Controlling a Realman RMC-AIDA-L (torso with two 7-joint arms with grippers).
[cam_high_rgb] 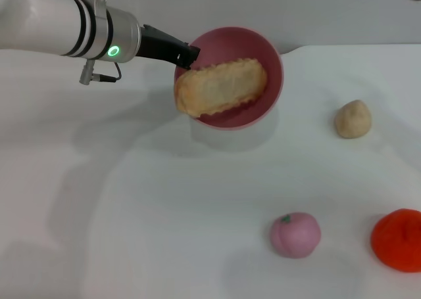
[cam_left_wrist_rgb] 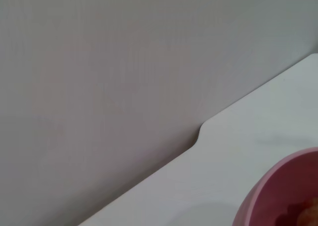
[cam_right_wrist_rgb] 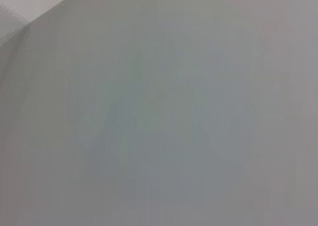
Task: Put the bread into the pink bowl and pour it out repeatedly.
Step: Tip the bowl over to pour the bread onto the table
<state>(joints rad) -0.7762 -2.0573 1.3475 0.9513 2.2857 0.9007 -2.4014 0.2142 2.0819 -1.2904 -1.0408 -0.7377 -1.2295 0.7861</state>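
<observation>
You have one pink bowl [cam_high_rgb: 231, 44] tipped toward you above the white counter [cam_high_rgb: 164, 213], your left end effector [cam_high_rgb: 189, 56] pinching its rim. One bread [cam_high_rgb: 221, 87] lies across the bowl's mouth, pale underside up, one end overhanging the rim. Three loose items lie on the counter: one beige lump [cam_high_rgb: 352, 119], one pink peach [cam_high_rgb: 295, 234], one orange fruit [cam_high_rgb: 397, 239]. Your right end effector isn't visible.

tilted pink bowl [cam_high_rgb: 263, 56], bread [cam_high_rgb: 221, 87] spilling

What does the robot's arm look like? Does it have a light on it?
The left arm is a fat white tube with black rings, a glowing green ring light, a small grey cable, and a black left gripper. The right arm isn't visible.
</observation>
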